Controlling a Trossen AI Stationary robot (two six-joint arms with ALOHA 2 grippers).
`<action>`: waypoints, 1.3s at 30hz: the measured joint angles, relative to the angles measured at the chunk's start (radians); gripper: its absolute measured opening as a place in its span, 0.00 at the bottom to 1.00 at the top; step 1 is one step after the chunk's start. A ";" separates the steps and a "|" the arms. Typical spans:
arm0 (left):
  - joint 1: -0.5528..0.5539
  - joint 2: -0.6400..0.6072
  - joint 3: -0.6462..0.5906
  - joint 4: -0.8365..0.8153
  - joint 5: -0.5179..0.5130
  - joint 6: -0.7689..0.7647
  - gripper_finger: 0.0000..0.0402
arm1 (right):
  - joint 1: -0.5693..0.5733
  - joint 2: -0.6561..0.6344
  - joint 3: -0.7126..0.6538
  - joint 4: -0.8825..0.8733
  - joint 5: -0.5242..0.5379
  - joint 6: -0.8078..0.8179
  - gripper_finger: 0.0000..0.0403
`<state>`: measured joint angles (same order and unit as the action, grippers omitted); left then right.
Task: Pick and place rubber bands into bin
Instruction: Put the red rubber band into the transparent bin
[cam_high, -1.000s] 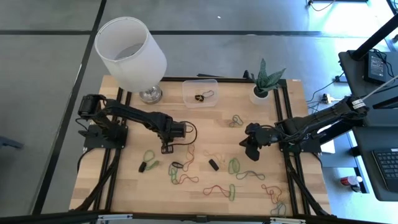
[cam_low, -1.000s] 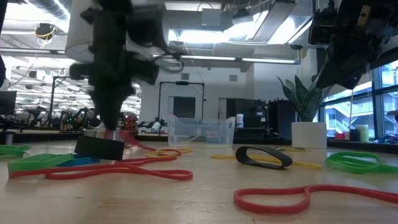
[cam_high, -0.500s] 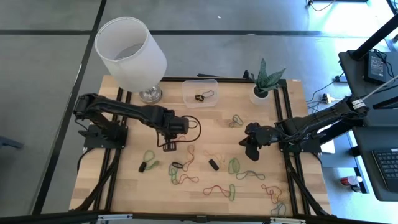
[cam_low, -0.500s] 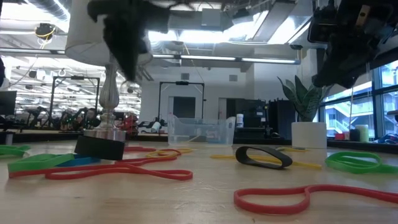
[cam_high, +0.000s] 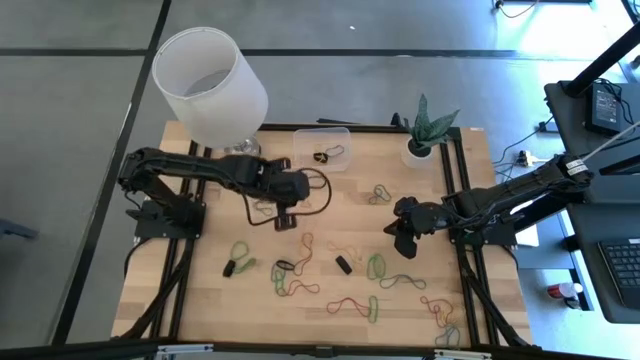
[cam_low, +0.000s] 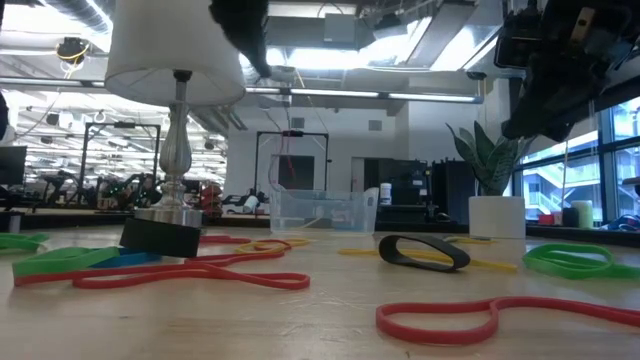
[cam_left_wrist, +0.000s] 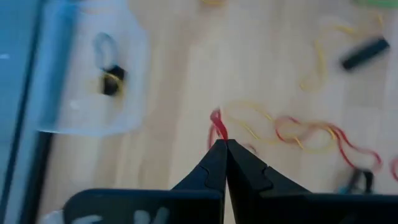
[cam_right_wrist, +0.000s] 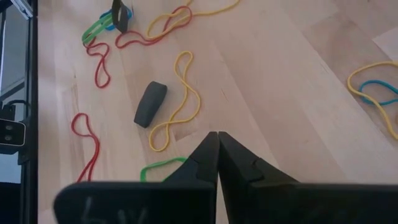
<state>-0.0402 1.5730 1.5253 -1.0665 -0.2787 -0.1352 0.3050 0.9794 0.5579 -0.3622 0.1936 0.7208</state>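
Wooden table (cam_high: 200, 300) below me: my left gripper (cam_left_wrist: 222, 144), clamped on a red band (cam_left_wrist: 217, 124), nears the bin (cam_high: 321, 147); thin grip, could slip early. My right gripper (cam_right_wrist: 217, 138) waits closed, empty.

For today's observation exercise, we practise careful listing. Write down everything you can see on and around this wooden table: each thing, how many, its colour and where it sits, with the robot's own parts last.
Small clear plastic rectangular bin: one, see-through, far edge of the table, a few bands inside.
Thin elastic rubber bands: many, green, red, orange, yellow, black, scattered over the near half.
Large cylindrical lampshade on a metal lamp: one, white, far left corner.
Small plant pot with a spiky green plant: one, white, far right.
Light wooden table: one.
Left tool: shut on a red rubber band, raised near the bin.
Right tool: shut, empty, raised at the right.
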 joint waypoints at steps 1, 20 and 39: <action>0.013 0.000 0.015 0.001 -0.017 0.000 0.00 | 0.000 0.000 0.000 0.000 0.000 0.000 0.03; 0.402 0.215 0.263 0.166 0.016 0.381 0.00 | -0.022 0.000 0.000 0.006 0.128 0.089 0.03; 0.512 0.510 0.268 0.126 0.131 0.336 0.01 | -0.090 0.000 0.000 -0.001 0.129 0.166 0.03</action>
<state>0.4722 2.0835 1.7938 -0.9402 -0.1472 0.2010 0.2148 0.9794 0.5579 -0.3634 0.3222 0.8869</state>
